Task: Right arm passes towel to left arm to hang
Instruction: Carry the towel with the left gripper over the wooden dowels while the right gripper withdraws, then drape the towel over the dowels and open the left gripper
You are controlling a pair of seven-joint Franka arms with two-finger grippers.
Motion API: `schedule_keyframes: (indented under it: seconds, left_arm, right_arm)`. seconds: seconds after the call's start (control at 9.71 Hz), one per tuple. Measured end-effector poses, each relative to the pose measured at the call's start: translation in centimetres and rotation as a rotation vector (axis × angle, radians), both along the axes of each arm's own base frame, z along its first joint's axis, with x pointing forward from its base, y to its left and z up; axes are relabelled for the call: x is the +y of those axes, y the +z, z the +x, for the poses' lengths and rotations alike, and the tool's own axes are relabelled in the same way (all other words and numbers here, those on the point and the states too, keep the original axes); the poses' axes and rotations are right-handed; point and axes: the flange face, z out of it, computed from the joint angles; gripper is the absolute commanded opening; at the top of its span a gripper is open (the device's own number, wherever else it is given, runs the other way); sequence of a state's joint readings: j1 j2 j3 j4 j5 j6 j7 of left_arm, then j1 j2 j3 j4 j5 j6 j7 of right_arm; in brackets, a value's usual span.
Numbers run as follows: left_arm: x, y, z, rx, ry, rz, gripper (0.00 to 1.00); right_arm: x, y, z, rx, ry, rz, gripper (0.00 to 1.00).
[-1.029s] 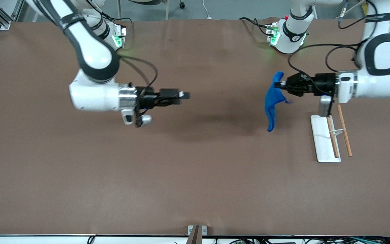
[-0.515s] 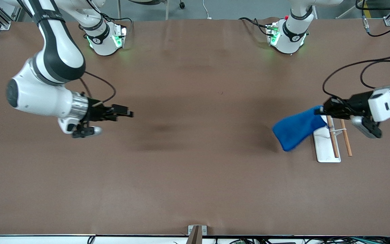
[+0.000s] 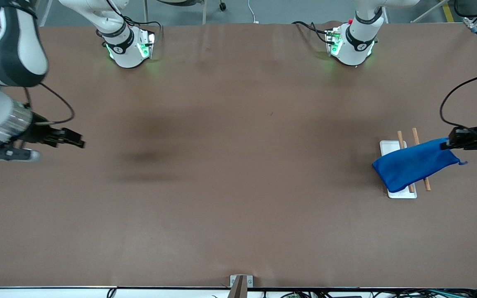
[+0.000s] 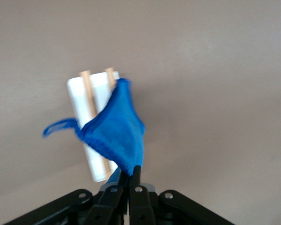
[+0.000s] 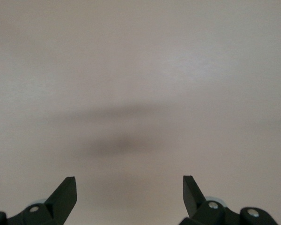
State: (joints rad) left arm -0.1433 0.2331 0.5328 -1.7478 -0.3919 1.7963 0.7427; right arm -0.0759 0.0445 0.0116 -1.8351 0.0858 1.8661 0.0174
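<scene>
The bright blue towel [image 3: 414, 163] hangs from one corner in my left gripper [image 3: 445, 145], which is shut on it near the left arm's end of the table. The cloth spreads over a small rack with a white base [image 3: 387, 145] and two wooden rods [image 3: 416, 135], hiding their middles; I cannot tell whether it rests on them. In the left wrist view the towel [image 4: 114, 136] rises from the shut left gripper [image 4: 131, 171] in front of the rack [image 4: 79, 93]. My right gripper [image 3: 82, 144] hovers open and empty over bare table at the right arm's end, its open tips [image 5: 129, 185] framing only the table.
The table is covered in brown matting [image 3: 238, 186]. The two arm bases [image 3: 128, 45] [image 3: 350, 41] stand along its farthest edge. A small metal bracket [image 3: 240, 283] sits at the middle of the nearest edge.
The left gripper has carried the towel from beside the rack out over it, and the cloth has swung flatter. The right arm has drawn back toward its end of the table, still open.
</scene>
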Motion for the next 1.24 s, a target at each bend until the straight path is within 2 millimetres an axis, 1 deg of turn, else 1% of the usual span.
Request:
schedule_keyframes:
  seconds: [0.1, 0.21, 0.31, 0.41, 0.51, 0.62, 0.72, 0.82, 0.93, 1.03, 1.13, 1.24]
  left_arm:
    - [2.4, -0.5, -0.8, -0.003, -0.011, 0.011, 0.0]
    - [4.4, -1.1, -1.4, -0.005, -0.026, 0.023, 0.05]
    - [5.8, -1.8, -1.7, -0.005, -0.042, 0.035, 0.6]
    - [6.1, -2.4, -1.7, 0.0, -0.049, 0.04, 1.0]
    - [6.2, -2.8, -1.6, 0.002, -0.047, 0.045, 1.0]
    - [6.8, -2.6, -1.6, -0.005, -0.038, 0.053, 1.0]
    - [7.3, -1.8, -1.5, -0.019, -0.033, 0.06, 1.0]
    - [7.2, -0.7, -1.1, -0.03, -0.036, 0.064, 1.0]
    - [6.7, -0.1, -0.8, -0.031, -0.026, 0.061, 1.0]
    - [5.5, 0.6, -0.4, -0.026, 0.001, 0.067, 1.0]
    - [3.3, 1.8, 0.2, -0.004, 0.033, 0.1, 1.0]
    - [0.1, 3.6, 0.8, 0.005, 0.063, 0.137, 1.0]
  right_arm:
    - [-1.1, 2.6, -0.3, 0.004, 0.006, -0.055, 1.0]
    - [-1.7, 5.0, -0.6, 0.009, 0.009, -0.111, 1.0]
    - [-2.6, 7.5, -1.0, 0.017, -0.002, -0.136, 1.0]
    - [-3.3, 9.6, -1.7, 0.021, -0.016, -0.141, 1.0]
    - [-3.8, 11.9, -2.3, 0.012, -0.02, -0.143, 1.0]
    - [-4.2, 13.9, -2.9, 0.002, -0.022, -0.146, 1.0]
    - [-4.4, 15.9, -3.4, -0.012, -0.027, -0.148, 1.0]
    - [-4.5, 17.3, -3.6, -0.026, -0.031, -0.149, 1.0]
    - [-4.6, 17.6, -3.7, -0.026, -0.035, -0.149, 1.0]
    - [-4.9, 17.2, -3.6, -0.019, -0.04, -0.144, 1.0]
    - [-5.4, 16.4, -3.5, -0.003, -0.047, -0.142, 1.0]
    - [-5.8, 15.6, -3.4, 0.015, -0.054, -0.139, 1.0]
